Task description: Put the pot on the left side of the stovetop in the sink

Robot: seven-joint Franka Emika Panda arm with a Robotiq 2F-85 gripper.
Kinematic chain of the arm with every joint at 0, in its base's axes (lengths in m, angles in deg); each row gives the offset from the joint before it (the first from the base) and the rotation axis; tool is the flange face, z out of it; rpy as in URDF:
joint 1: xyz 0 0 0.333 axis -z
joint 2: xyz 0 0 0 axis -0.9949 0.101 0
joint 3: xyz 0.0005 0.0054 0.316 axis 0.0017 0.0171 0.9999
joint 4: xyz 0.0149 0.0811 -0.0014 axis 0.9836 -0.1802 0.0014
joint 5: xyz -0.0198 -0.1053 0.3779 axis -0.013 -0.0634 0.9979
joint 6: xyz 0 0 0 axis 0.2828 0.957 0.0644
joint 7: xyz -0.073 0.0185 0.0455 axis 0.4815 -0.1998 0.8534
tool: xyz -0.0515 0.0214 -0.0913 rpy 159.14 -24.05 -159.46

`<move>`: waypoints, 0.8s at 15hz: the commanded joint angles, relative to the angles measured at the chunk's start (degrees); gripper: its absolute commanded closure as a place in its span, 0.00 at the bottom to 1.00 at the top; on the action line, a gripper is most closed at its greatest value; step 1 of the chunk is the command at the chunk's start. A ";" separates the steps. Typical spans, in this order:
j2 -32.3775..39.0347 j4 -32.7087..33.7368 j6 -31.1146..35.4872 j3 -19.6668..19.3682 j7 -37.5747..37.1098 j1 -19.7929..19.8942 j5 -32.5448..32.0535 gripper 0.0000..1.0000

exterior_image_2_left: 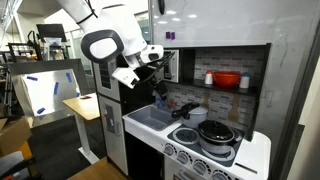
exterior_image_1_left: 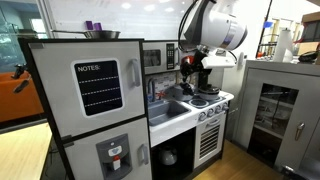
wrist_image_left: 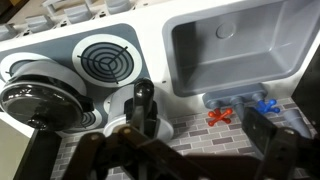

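Observation:
The pot [wrist_image_left: 40,100], dark, round and lidded, sits on a burner at the left edge of the wrist view; an exterior view shows the pot [exterior_image_2_left: 215,133] on the front of the white stovetop [exterior_image_2_left: 250,152]. A bare grey burner [wrist_image_left: 106,60] lies beside it on the stovetop [wrist_image_left: 140,40]. The grey sink [wrist_image_left: 235,45] is empty at the upper right, also seen as the sink [exterior_image_2_left: 148,118] and the sink [exterior_image_1_left: 168,108]. My gripper [wrist_image_left: 205,125] hangs open and empty above the brick back wall, between stove and sink, apart from the pot. Both exterior views show the gripper [exterior_image_1_left: 190,68] [exterior_image_2_left: 160,88] above the counter.
A faucet with a red handle [wrist_image_left: 220,115] and a blue handle [wrist_image_left: 265,103] stands at the sink's back edge. The toy fridge [exterior_image_1_left: 85,100] carries a steel frying pan. A red bowl [exterior_image_2_left: 226,79] sits on the shelf above the stove. A grey cabinet [exterior_image_1_left: 280,100] stands beside the kitchen.

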 commanded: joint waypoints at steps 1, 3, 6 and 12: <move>3.39 3.30 1.43 0.78 2.03 1.61 1.59 0.00; 4.85 4.72 1.58 1.13 2.17 2.63 1.87 0.00; 7.08 6.84 1.80 2.03 2.60 4.42 2.57 0.00; 11.96 10.16 2.51 6.07 4.40 8.53 5.00 0.00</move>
